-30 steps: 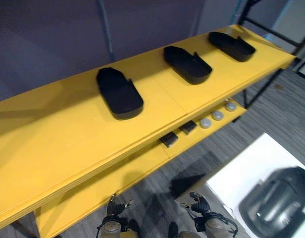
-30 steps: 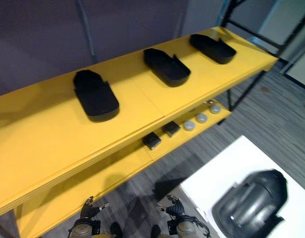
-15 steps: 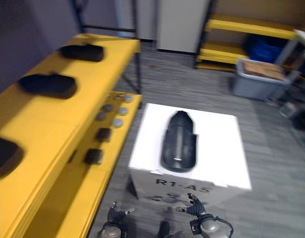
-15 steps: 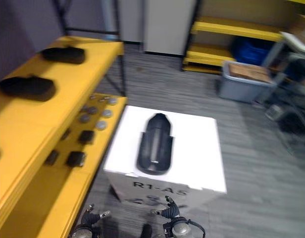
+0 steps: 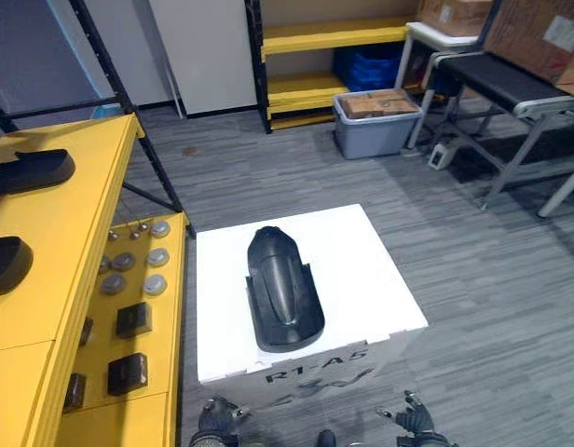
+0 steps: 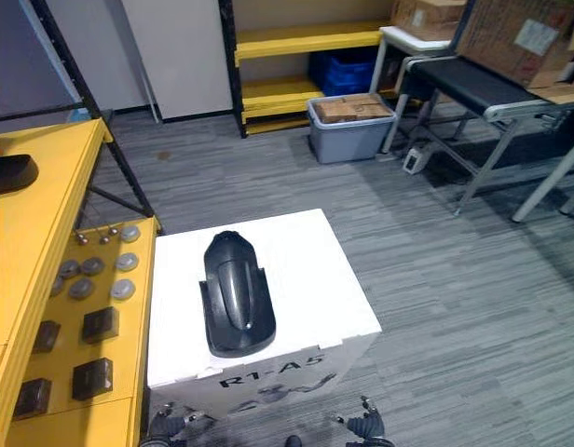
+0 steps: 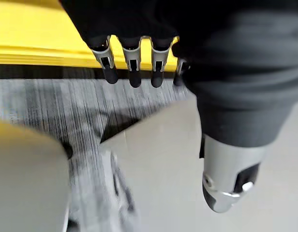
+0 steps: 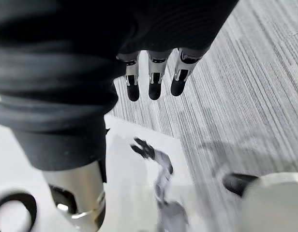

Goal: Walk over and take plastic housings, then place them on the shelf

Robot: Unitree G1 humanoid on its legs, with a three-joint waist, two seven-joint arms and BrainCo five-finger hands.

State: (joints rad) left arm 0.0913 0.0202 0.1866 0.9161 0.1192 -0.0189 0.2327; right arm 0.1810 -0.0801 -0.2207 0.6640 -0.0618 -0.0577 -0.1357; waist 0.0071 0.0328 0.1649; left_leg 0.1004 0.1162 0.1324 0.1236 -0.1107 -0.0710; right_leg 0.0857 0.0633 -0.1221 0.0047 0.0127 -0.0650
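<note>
A black plastic housing (image 5: 282, 303) lies lengthwise on a white box (image 5: 371, 279) right in front of me. To the left runs the yellow shelf (image 5: 54, 251), with two more black housings (image 5: 26, 170) (image 5: 3, 264) on its top board. Both hands hang low, below the near edge of the box: my left hand (image 5: 215, 417) near the shelf and my right hand (image 5: 413, 414) over the grey floor. In the wrist views the left hand's fingers (image 7: 133, 72) and the right hand's fingers (image 8: 154, 79) are straight and hold nothing.
The shelf's lower board carries grey round parts (image 5: 129, 270) and black blocks (image 5: 133, 319). A black frame leg (image 5: 129, 121) slants by the shelf's end. Beyond the box are a grey bin (image 5: 378, 121), a yellow rack (image 5: 334, 37) and a black bench (image 5: 511, 84) with cardboard boxes (image 5: 539, 37).
The camera has swung from the yellow shelf round to the white box, so the box and its housing now sit in the middle. Both hands stay low and empty.
</note>
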